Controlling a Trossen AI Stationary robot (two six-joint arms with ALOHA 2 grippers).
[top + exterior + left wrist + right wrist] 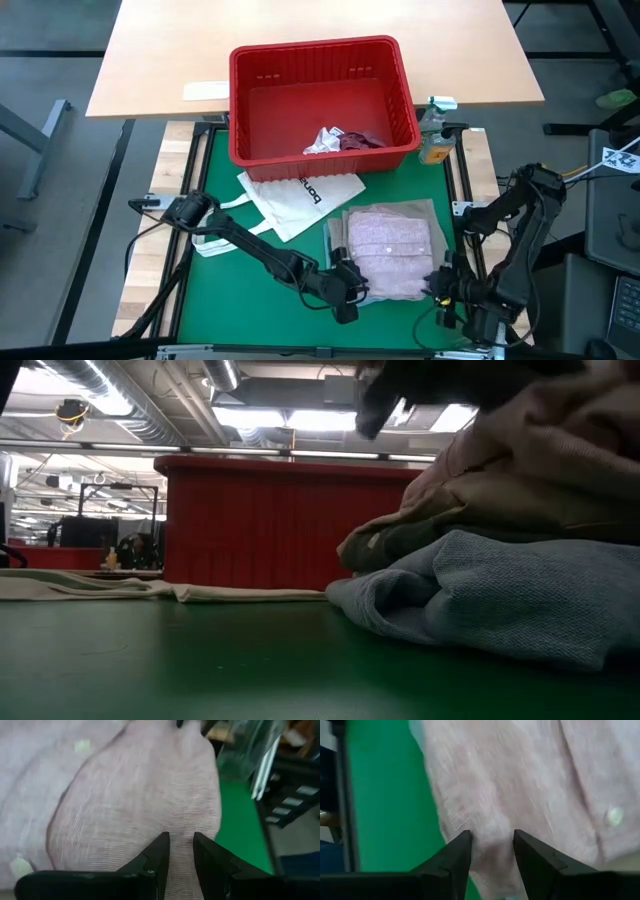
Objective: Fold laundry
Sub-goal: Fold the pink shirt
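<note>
A mottled pink garment [388, 250] lies folded on top of a stack on the green mat. In the low view the stack shows light blue cloth [500, 595] at the bottom, then dark grey-green and beige-khaki [520, 490] layers. My left gripper [350, 283] is at the pink garment's near left corner and my right gripper [440, 283] at its near right corner. Both are part open. A small white piece [322, 140] and a maroon piece [362, 140] lie inside the red basket. My left gripper [181, 845] is part open at the pink garment's near left part [180, 820]; the cloth rises in a soft hump ahead of the fingers. Layer count cannot be told. My right gripper [492, 842] is part open over the pink garment near its near right edge [490, 827]. The green mat shows just beside that edge.
The red slotted basket [315, 50] stands at the far side of the mat. A white tote bag [300, 195] with black lettering lies left of the stack. A small bottle [435, 135] stands by the basket's right corner. Bare green mat [230, 300] lies near left.
</note>
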